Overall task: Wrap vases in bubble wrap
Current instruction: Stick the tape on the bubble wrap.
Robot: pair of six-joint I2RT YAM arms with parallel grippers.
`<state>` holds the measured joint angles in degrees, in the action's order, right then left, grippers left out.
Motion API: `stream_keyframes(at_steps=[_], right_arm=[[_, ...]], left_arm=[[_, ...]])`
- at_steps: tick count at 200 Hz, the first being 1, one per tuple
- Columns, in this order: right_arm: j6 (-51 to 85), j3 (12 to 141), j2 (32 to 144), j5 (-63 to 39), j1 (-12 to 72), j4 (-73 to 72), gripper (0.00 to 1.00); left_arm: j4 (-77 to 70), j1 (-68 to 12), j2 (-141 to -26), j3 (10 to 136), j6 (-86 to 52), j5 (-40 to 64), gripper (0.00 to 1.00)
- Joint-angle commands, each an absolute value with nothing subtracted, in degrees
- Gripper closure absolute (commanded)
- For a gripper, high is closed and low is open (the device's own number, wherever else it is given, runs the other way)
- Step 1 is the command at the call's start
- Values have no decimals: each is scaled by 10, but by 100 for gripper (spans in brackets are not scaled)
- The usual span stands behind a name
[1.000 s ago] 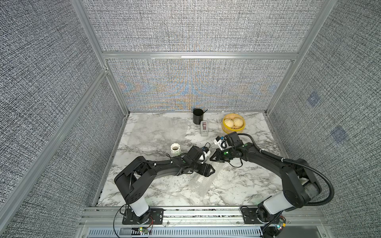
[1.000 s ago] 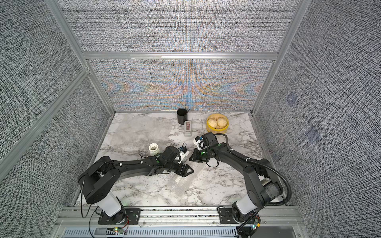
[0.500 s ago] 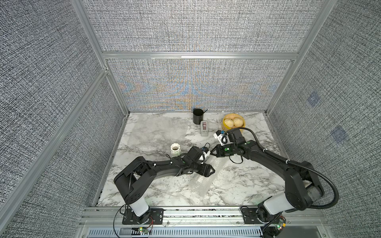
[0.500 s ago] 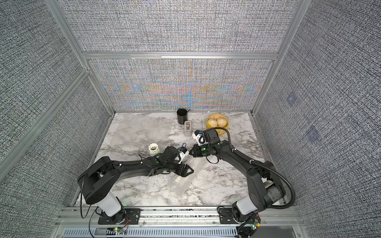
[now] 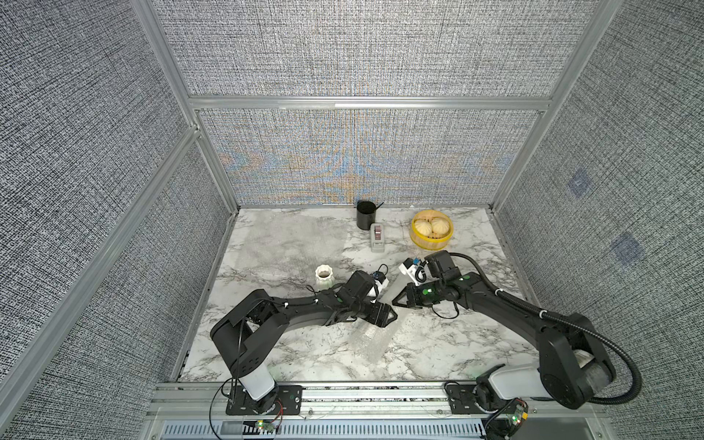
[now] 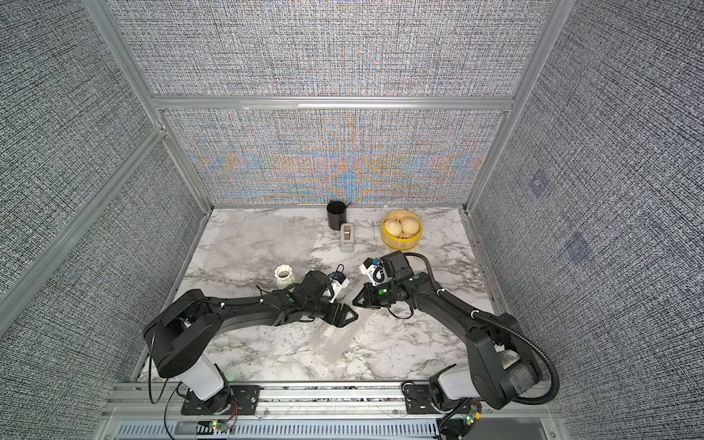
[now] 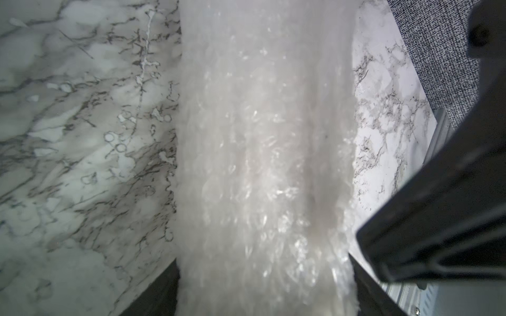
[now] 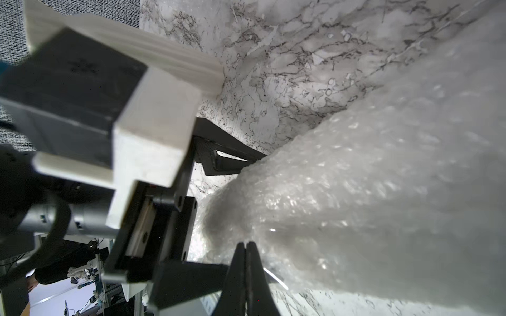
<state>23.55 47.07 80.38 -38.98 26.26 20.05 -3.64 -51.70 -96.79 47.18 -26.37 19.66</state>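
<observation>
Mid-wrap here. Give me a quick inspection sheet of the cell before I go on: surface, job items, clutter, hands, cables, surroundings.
Surface: marble tabletop, no spills seen.
Job's things: bubble-wrapped roll lies between the arms, contents hidden; short vase upright, unwrapped; bubble wrap sheet flat at the back left.
Clutter: black cup, small grey box, yellow basket holding two buns, all at the back.
Hands: left hand clamps the roll's sides; right hand shut, tips against the roll.
Cables: black hose loops at the front right, away from the roll.
Surroundings: grey fabric walls, aluminium frame; a room with equipment and part of a person seen beyond the open front.
</observation>
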Motion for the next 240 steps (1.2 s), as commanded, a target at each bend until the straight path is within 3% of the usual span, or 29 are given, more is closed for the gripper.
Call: stream_keyframes(at_steps=[1, 104, 148, 197, 240], right_arm=[[219, 465, 812, -379, 263, 213, 100], [187, 472, 755, -324, 258, 272, 100], [203, 478, 782, -360, 276, 241, 100], [187, 456, 820, -296, 277, 212, 100], [212, 484, 781, -344, 271, 211, 100]], left_arm=[[94, -519, -977, 461, -252, 156, 53], [96, -519, -973, 458, -252, 156, 53], [97, -519, -975, 462, -251, 157, 53], [95, -519, -975, 461, -247, 161, 54], [93, -519, -974, 463, -237, 165, 56]])
